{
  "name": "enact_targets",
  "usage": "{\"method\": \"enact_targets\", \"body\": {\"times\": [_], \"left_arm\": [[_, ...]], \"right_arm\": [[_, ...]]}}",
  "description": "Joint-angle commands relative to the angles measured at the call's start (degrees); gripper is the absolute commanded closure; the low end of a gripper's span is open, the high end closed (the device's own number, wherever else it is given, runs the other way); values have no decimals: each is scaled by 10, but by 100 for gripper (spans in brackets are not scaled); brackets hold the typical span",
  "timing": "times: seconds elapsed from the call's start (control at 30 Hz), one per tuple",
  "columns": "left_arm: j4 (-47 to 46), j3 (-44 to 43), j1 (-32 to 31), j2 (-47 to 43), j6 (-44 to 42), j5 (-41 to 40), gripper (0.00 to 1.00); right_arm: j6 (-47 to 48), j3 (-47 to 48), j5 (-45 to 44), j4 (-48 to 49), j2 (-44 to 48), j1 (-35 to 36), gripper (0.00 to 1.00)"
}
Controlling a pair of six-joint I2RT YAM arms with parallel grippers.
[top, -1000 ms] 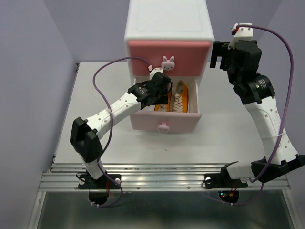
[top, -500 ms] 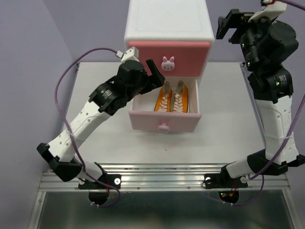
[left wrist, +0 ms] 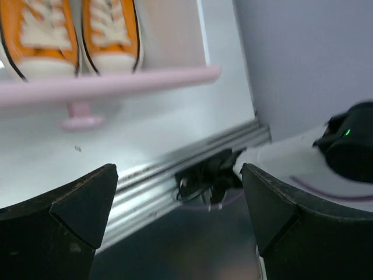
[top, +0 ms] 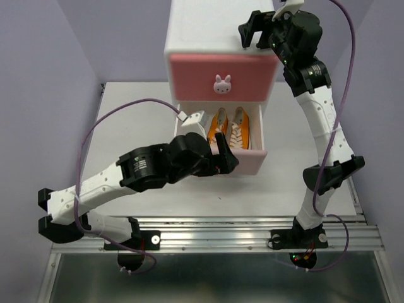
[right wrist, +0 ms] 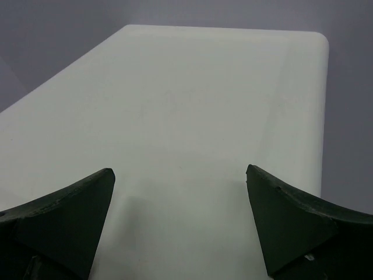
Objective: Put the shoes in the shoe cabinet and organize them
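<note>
The shoe cabinet stands at the back of the table. Its deeper pink upper drawer is shut. Its pale pink lower drawer is pulled out, with the orange pair of shoes side by side inside. They also show in the left wrist view, behind the drawer front and its knob. My left gripper is open and empty, just in front of the lower drawer front. My right gripper is open and empty, over the cabinet's white top. The black shoes are out of view.
A white bunny knob sits on the upper drawer. The grey table has purple walls at the left, back and right. A metal rail runs along the near edge, with the right arm's base on it.
My left arm has swung from beside the drawer's back left down to its front. My right arm has moved up and left, from beside the cabinet to over its top.
</note>
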State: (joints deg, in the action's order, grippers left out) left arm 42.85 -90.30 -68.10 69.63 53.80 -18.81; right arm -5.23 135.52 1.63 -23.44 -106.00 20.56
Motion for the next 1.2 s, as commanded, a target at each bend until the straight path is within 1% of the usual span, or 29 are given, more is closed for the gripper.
{"method": "enact_targets", "body": {"times": [0.0,0.03,0.07,0.13,0.23,0.27,0.3,0.33,0.37,0.4,0.43,0.47,0.5,0.57,0.6,0.63,0.67,0.7,0.73,0.77,0.87,0.93,1.0,1.1,1.17], "left_arm": [[69,30,-122,0,89,-38,1],[77,38,-122,1,103,-42,1],[85,44,-153,2,116,-48,1],[101,81,-168,2,153,-54,1],[111,149,-168,-5,215,-76,1],[113,161,-166,1,227,-103,1],[106,176,-163,6,234,-112,1],[93,181,-154,13,232,-118,1],[76,194,-130,28,211,-114,1],[24,201,-112,33,193,-102,1],[-7,216,-80,47,127,-69,1],[-19,216,-80,47,117,-69,1],[-5,219,-60,65,119,-74,1],[-5,226,-43,73,107,-93,1],[-10,231,-35,70,102,-119,1],[-43,242,-18,67,95,-130,1],[-65,252,-11,62,70,-152,1],[-98,253,3,64,60,-164,1],[-107,252,3,68,54,-178,1],[-115,247,21,86,45,-198,1],[-140,208,52,121,11,-215,1],[-171,176,59,161,-17,-230,1],[-181,143,65,199,-17,-243,1],[-193,121,81,231,9,-238,1],[-231,116,108,234,3,-211,1]], "right_arm": [[-29,-35,5,-101,12,10,0],[-29,-45,5,-101,12,10,0],[-28,-55,-2,-107,17,10,0],[-24,-82,-3,-109,27,15,0],[-25,-97,6,-108,33,15,0],[-26,-100,8,-107,35,15,0],[-27,-101,10,-107,35,15,0],[-27,-102,11,-107,35,15,0],[-28,-103,11,-107,33,15,0],[-28,-102,12,-107,33,15,0],[-27,-101,12,-107,32,15,0],[-28,-101,11,-107,32,15,0],[-27,-101,9,-107,31,15,0],[-23,-102,6,-109,31,15,0],[-21,-104,3,-109,32,15,0],[-19,-109,0,-112,33,15,0],[-13,-114,-4,-113,35,15,0],[-9,-115,-11,-114,38,15,0],[-9,-117,-11,-114,38,15,0],[-4,-119,-13,-114,41,15,0],[0,-134,-12,-114,47,15,0],[2,-142,-10,-115,47,20,0],[15,-141,-14,-120,45,31,0],[21,-152,-29,-119,46,44,0],[21,-156,-30,-120,42,44,0]]}}
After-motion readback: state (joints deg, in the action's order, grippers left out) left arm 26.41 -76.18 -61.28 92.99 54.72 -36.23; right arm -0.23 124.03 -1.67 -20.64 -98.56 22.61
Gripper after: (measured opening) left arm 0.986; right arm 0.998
